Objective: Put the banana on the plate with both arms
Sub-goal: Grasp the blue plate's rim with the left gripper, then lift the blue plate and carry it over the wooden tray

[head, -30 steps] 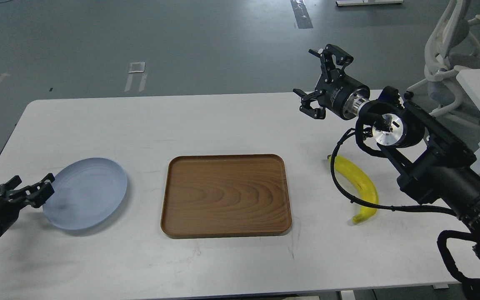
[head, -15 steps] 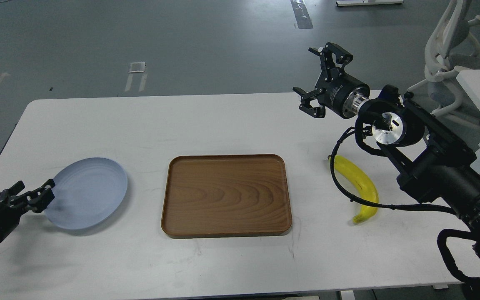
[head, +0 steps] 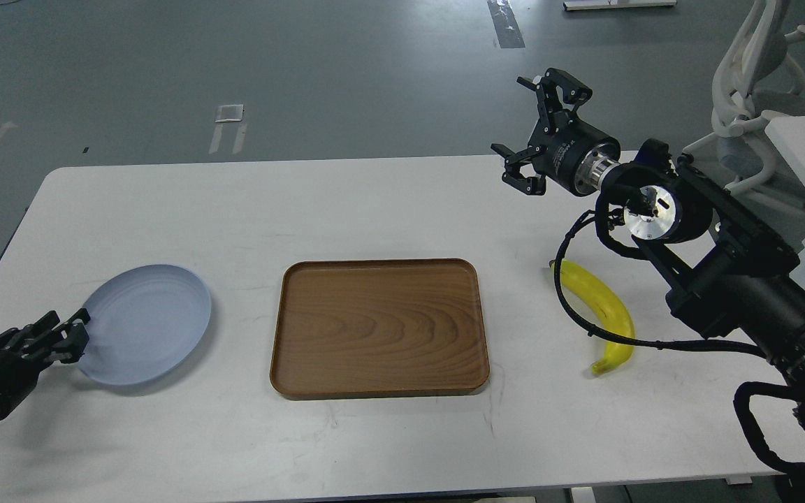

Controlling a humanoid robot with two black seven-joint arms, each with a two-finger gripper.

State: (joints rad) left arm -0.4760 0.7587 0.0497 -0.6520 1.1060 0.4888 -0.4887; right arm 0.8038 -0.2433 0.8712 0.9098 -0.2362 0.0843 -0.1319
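Head view, wooden tray [head: 379, 327] between plate [head: 144, 323] and banana [head: 602, 311], right gripper [head: 528, 133] spread empty, left gripper [head: 60, 335] unclear.

The white table [head: 388, 202] carries plate [head: 145, 323], wooden tray [head: 379, 327] and banana [head: 602, 307].

I see banana [head: 602, 307]: bright yellow, curved, lying flat on bench at right, dark tip at far end, black cable crossing over it. Plate [head: 144, 323]: round, pale blue-grey, shallow rim, empty, resting on bench at left, well apart from banana.
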